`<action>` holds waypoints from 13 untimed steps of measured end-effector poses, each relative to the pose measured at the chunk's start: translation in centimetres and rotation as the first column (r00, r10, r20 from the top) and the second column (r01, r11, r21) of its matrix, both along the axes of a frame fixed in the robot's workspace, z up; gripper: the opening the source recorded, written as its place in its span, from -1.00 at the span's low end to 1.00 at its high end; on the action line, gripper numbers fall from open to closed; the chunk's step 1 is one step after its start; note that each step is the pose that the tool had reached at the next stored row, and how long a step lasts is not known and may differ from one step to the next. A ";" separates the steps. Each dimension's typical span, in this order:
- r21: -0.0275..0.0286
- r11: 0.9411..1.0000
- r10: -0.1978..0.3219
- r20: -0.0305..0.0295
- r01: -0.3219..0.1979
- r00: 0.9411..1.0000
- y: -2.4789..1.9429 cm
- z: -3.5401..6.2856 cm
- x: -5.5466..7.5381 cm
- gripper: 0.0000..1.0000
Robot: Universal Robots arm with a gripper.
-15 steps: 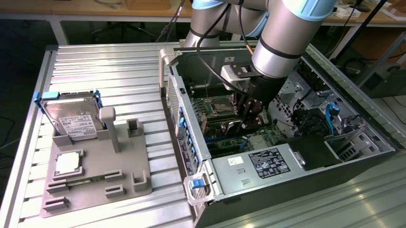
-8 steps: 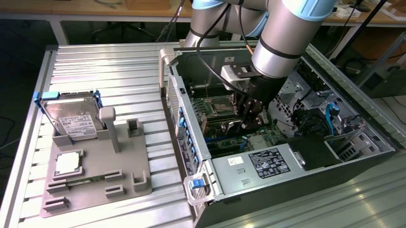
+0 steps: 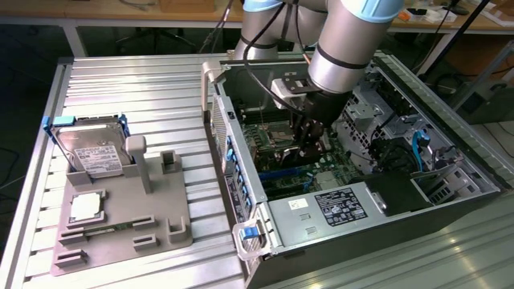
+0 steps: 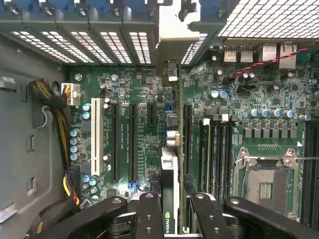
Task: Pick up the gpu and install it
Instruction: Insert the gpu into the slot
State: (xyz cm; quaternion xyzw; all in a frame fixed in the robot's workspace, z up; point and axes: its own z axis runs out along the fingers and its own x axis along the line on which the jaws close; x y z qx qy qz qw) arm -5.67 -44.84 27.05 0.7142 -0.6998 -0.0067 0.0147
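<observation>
Pincer [image 4: 172,209] clenched on the gpu [image 4: 169,174], held edge-on above the motherboard [image 4: 149,129] inside the case [image 3: 241,174]; slight misalignment with the slot risked jamming or bent contacts.

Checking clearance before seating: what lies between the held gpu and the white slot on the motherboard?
In the wrist view, two long black expansion slots and bare green board lie between the gpu, clamped in the gripper, and the white slot.

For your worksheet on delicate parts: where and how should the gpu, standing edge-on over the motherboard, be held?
Grip the gpu by its thin upper edge, coming from straight above, one finger on each flat face. It stands edge-on over the motherboard, so only that narrow edge is reachable. The tool holds it this way.
</observation>
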 end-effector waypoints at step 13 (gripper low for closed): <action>-0.012 0.999 -0.047 0.018 0.047 0.999 0.10 -0.85 -2.1 -0.46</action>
